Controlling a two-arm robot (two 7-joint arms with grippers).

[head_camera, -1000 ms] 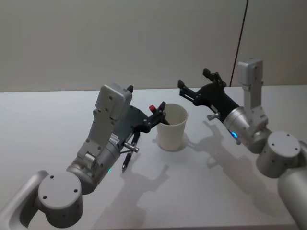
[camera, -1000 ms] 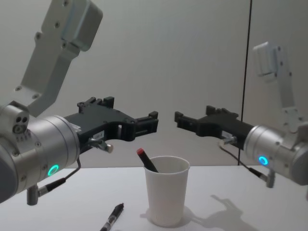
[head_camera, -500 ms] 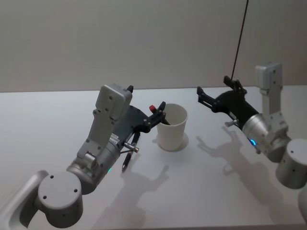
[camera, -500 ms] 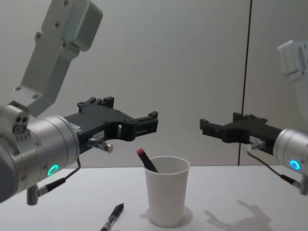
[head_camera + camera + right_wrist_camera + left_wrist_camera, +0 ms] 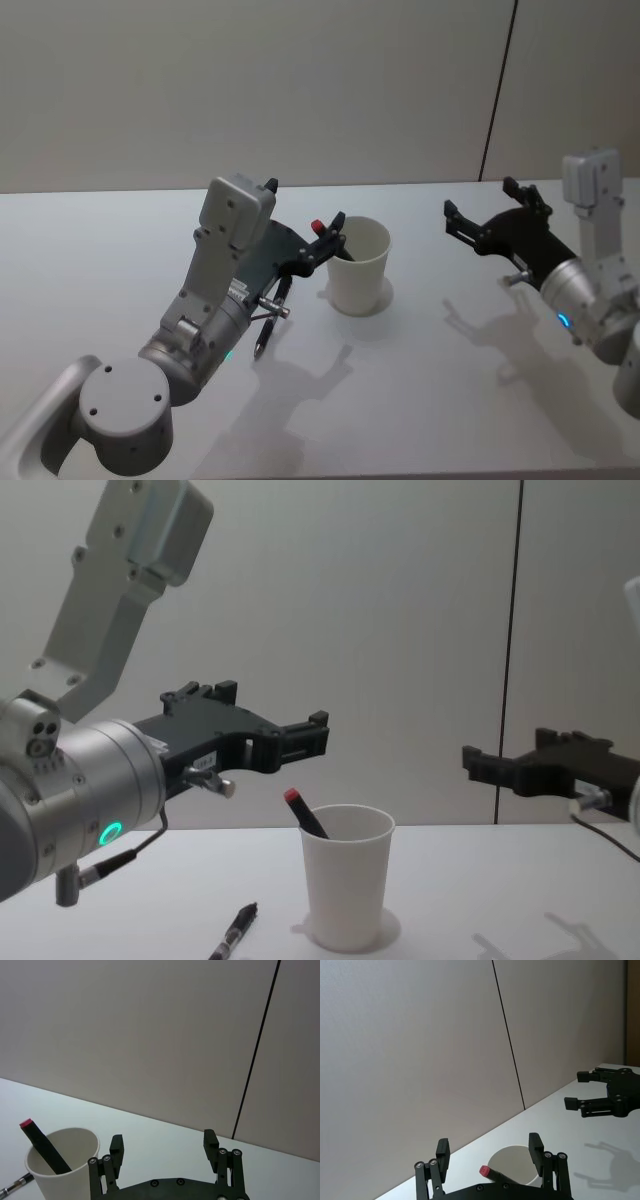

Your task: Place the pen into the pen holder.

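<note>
White paper cup [image 5: 347,890], centre frame, rim propping the slanted red-capped pen [image 5: 305,817]; left gripper [image 5: 489,1143] and right gripper [image 5: 481,200] both wide, empty, likely done.

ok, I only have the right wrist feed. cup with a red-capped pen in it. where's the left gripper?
Observer: The left gripper hovers open and empty above the table, on the robot's left of the pen holder and higher than its rim.
Operator: and the dark thing at my frame edge?
Observer: A second pen, black, lying flat on the table left of the holder, below the left gripper. Nothing holds it.
Operator: where does my gripper sit relative to the cup?
Observer: The right gripper is open in the air off to the holder's right, apart from it, with bare table between.
</note>
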